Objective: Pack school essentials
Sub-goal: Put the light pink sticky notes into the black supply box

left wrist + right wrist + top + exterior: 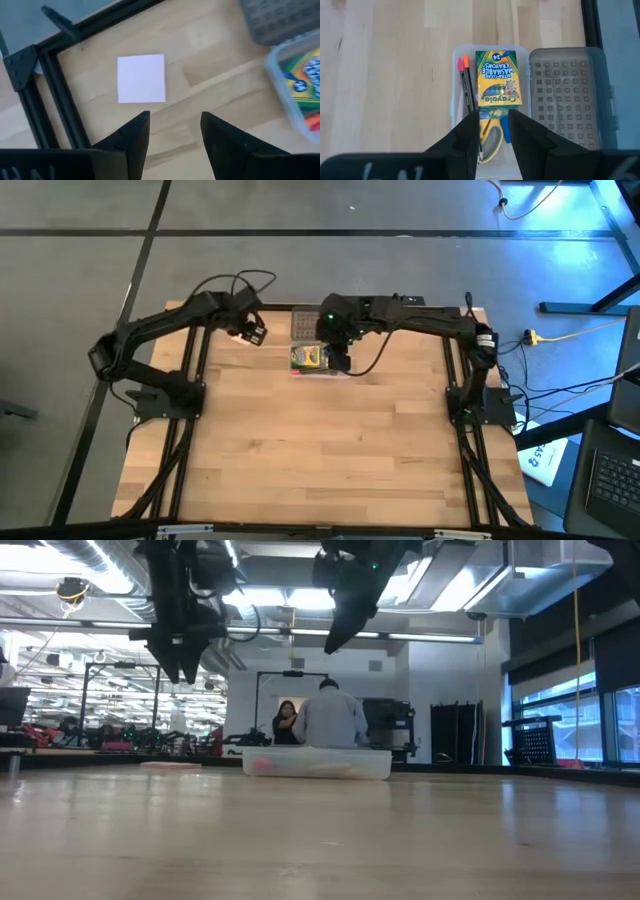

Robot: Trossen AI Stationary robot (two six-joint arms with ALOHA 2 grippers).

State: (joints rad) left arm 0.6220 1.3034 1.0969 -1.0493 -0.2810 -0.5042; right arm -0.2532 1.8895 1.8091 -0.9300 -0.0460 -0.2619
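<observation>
Your right gripper [494, 131], fingers parted and empty, hovers over the crayon box [498, 79] in the clear case [457, 55]; left gripper [175, 135], parted too, faces the pink pad [141, 78] on the bench [210, 85].

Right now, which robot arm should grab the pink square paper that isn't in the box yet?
The left one, probably. Its claw hangs open right above the pink square pad, which lies alone on the table. The right claw hovers over the clear case, which already holds the crayon box.
</observation>
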